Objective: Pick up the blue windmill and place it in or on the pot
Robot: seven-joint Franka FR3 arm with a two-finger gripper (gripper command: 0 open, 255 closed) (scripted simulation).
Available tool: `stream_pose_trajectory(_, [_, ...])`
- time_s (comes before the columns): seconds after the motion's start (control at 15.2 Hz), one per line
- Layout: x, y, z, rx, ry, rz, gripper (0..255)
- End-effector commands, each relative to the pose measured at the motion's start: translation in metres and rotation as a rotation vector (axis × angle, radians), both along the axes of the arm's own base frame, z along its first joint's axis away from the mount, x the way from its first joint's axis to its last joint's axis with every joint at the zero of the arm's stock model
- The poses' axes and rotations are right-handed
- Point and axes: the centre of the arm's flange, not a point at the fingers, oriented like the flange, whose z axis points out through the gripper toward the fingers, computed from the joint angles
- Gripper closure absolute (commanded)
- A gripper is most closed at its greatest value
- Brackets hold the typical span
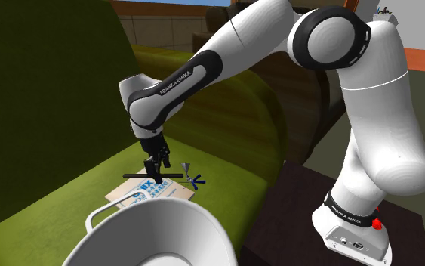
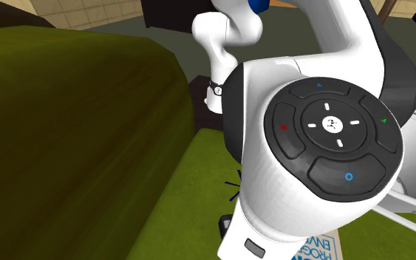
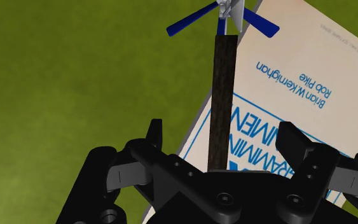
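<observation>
Shoulder view, left to right: book [image 1: 137, 195] flat on the green sofa seat [image 1: 60, 196]. Your gripper [image 1: 155, 169] is down over the blue windmill [image 1: 193, 180], which lies across the book, blades to the right. Fingers [image 3: 153, 130] are spread, with the dark stick between them, untouched. White pot [image 1: 158, 234] is on the book's near side.

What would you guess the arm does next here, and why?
Probably shut the gripper on the windmill: its dark stick lies between the open fingers, which do not touch it, so it isn't held. It rests on a book, and the pot waits nearby.
</observation>
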Motion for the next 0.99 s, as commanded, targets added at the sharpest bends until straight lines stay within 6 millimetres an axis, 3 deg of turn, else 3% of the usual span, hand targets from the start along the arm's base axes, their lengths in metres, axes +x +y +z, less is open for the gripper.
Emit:
stream_pose_trajectory(0.0, [0.000,0.000,0.000,0.000,0.000,0.000,0])
stream_pose_trajectory(0.13, [0.000,0.000,0.000,0.000,0.000,0.000,0])
stream_pose_trajectory(0.2, [0.000,0.000,0.000,0.000,0.000,0.000,255])
stream_pose_trajectory(0.79, [0.000,0.000,0.000,0.000,0.000,0.000,255])
stream_pose_trajectory(0.92, [0.000,0.000,0.010,0.000,0.000,0.000,255])
